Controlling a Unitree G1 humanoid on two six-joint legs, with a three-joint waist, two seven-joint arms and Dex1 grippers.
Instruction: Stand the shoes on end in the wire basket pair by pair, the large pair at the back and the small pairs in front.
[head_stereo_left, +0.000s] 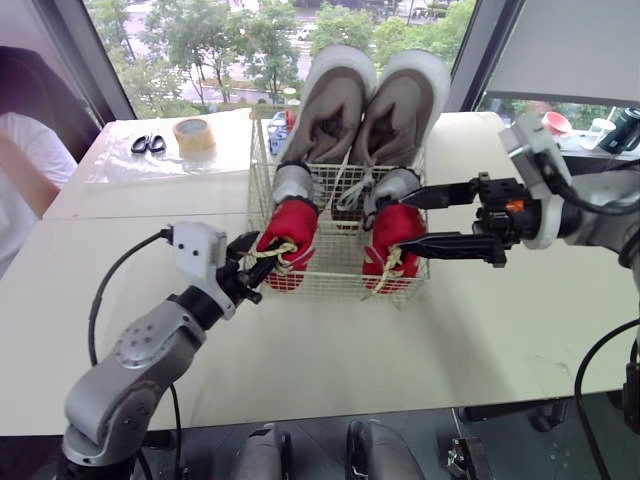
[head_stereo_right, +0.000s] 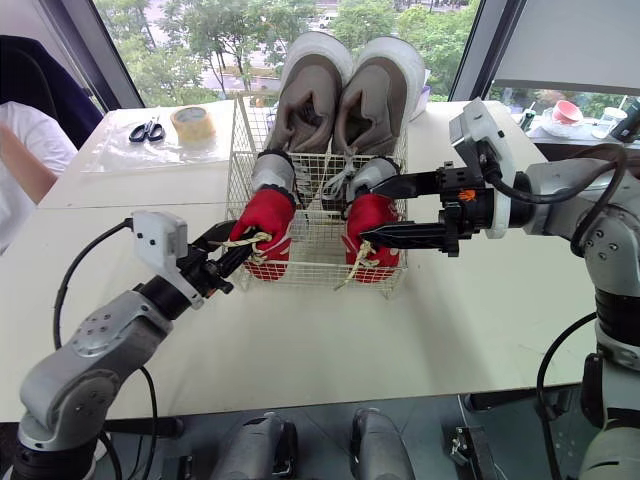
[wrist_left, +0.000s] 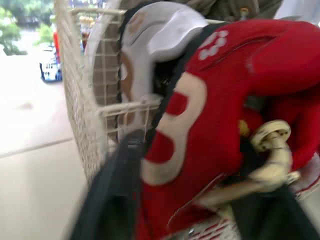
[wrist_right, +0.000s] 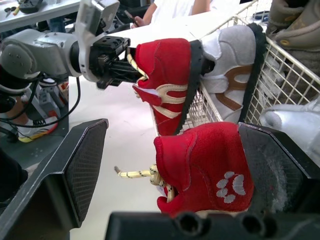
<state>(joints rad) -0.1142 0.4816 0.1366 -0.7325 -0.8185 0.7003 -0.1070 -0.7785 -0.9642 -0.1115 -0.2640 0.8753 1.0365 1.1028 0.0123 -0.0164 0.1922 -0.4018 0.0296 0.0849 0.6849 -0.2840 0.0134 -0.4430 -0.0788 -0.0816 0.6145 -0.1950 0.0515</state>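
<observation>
Cream surface (head_stereo_left: 500, 320) by a window: white wire basket (head_stereo_left: 262, 170) holds the large grey-beige suede pair (head_stereo_left: 365, 100) upright at the back. Up front, the left claw (head_stereo_left: 255, 265) is opening around the left red shoe (head_stereo_left: 290, 235) at its laces. The right claw (head_stereo_left: 405, 222) is spread wide, straddling the right red shoe (head_stereo_left: 392, 235).

Loads of daylight from the windows (head_stereo_left: 220, 50) beyond both grippers, so it's all backlit. In the left wrist view the table (wrist_left: 35, 180) beside the left gripper (head_stereo_left: 260, 266), opening around a red shoe (head_stereo_left: 290, 228), blows out nearly white. Faint soft shadow under the wire basket (head_stereo_left: 335, 262) below the right gripper (head_stereo_left: 402, 222).
</observation>
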